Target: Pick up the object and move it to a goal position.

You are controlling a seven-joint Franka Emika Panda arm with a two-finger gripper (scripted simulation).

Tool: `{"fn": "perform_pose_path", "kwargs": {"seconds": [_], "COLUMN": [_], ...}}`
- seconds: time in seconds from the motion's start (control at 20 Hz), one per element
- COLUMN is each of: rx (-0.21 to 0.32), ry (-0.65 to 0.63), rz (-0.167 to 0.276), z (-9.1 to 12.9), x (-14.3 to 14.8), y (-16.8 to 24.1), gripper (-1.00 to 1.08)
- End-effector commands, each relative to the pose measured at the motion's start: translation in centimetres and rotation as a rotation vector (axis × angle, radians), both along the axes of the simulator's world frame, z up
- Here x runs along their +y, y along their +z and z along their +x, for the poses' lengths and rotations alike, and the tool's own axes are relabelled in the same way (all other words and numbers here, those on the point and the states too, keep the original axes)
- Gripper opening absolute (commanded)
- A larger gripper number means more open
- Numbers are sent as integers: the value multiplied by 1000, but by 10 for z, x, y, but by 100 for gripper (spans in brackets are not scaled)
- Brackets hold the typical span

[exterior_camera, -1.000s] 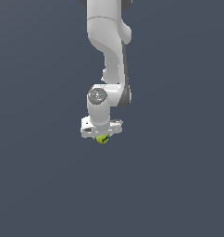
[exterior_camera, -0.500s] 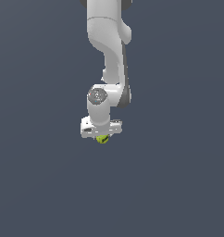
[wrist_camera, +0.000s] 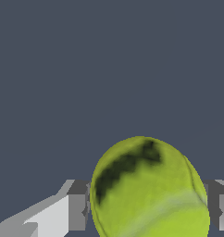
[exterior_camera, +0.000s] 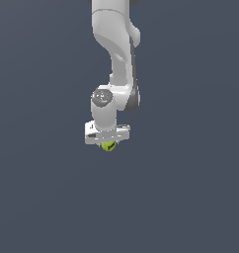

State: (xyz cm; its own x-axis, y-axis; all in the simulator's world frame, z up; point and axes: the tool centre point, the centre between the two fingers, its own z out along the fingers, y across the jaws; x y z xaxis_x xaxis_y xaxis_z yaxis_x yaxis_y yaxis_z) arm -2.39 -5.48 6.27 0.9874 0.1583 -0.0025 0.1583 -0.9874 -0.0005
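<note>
The object is a small yellow-green ball [exterior_camera: 108, 146] with a short dark mark. In the exterior view it peeks out just under the white gripper [exterior_camera: 108, 143], which hangs from the arm near the middle of the picture. The wrist view shows the ball [wrist_camera: 148, 190] large and close, squeezed between the two grey fingers [wrist_camera: 77, 206], one touching each side. My gripper [wrist_camera: 148, 208] is shut on the ball. No goal marker shows in either view.
Plain dark grey-blue background surrounds the arm [exterior_camera: 116, 59] in both views. No other objects, containers or edges are visible.
</note>
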Motion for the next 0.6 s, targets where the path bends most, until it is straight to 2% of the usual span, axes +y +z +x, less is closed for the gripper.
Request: {"fn": "perform_pose_path", "kwargs": {"seconds": [0.0, 0.55], "rx": [-3, -3], "ry": [0, 0], "rz": [0, 0], "z": [1, 1], "x": [-2, -18], "y": [15, 122], "gripper": [-100, -100]}}
